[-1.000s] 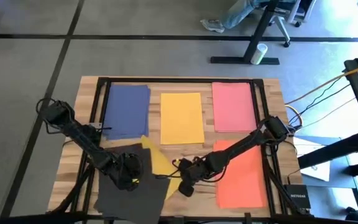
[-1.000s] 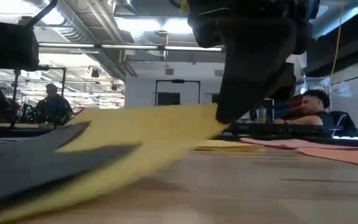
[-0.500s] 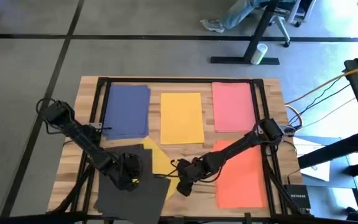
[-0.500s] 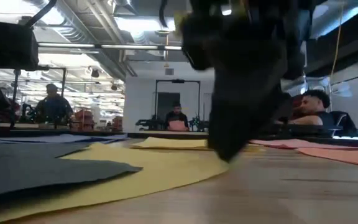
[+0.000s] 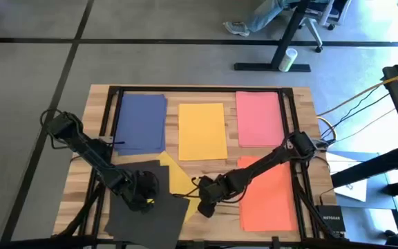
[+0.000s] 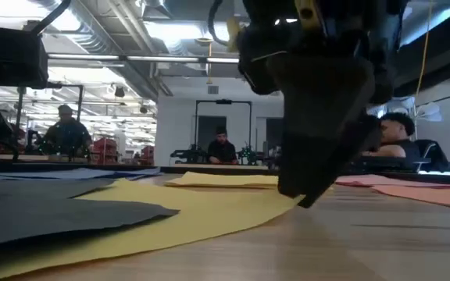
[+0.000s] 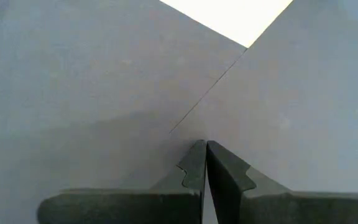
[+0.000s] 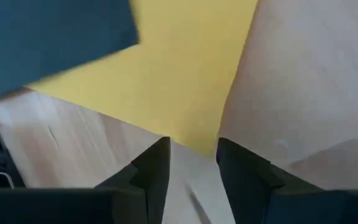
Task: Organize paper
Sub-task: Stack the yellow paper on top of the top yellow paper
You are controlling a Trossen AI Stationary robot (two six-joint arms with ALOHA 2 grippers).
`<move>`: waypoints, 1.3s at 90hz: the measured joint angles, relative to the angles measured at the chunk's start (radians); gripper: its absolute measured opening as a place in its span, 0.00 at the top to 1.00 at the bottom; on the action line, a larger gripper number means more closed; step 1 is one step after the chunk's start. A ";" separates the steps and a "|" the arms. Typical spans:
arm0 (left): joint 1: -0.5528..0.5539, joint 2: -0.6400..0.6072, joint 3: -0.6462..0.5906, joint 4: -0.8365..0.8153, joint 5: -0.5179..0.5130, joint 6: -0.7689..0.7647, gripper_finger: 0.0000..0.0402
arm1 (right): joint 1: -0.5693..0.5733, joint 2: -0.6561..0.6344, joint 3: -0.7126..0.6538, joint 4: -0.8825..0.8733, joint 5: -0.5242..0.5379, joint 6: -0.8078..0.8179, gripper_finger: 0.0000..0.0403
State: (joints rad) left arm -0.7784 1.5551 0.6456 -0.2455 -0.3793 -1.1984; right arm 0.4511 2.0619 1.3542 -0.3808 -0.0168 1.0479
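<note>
**Right gripper letting go of the loose yellow sheet**

We are seeing the right gripper [image 5: 206, 207] near the table's [image 5: 95, 131] front edge, its fingers [image 8: 154, 171] parted a little around a corner of the loose yellow sheet [image 5: 178, 181] without pinching it. A second ago this sheet was lifted off the wood in that gripper's hold; now it is lying flat on the table, and the gripper is sitting slightly farther toward the right edge than half a second ago.

The left gripper [image 5: 141, 200] is pressing down on the dark grey sheets [image 5: 147, 214] at the front left, fingers [image 7: 194, 171] closed together with nothing visibly between them; it has not shifted. The dark grey sheets are overlapping the yellow sheet's left part.

The rest is lying as before: navy sheets [image 5: 141, 123] at the back left, a yellow sheet [image 5: 202, 131] at the back centre, pink [image 5: 260, 118] at the back right, orange [image 5: 269, 194] along the right edge at the front.
</note>
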 joint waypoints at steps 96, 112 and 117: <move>-0.018 0.000 0.000 0.003 -0.002 0.009 1.00 | -0.103 -0.185 0.001 -0.224 0.322 -0.159 1.00; -0.041 0.001 0.000 0.029 0.007 0.009 1.00 | -0.181 -0.202 0.000 -0.245 0.321 -0.247 1.00; -0.050 0.001 0.000 0.038 0.011 0.009 1.00 | -0.207 -0.213 0.000 -0.252 0.326 -0.272 1.00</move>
State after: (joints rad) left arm -0.8279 1.5558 0.6453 -0.2076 -0.3687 -1.1892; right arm 0.2441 1.8493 1.3540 -0.6327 0.3094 0.7761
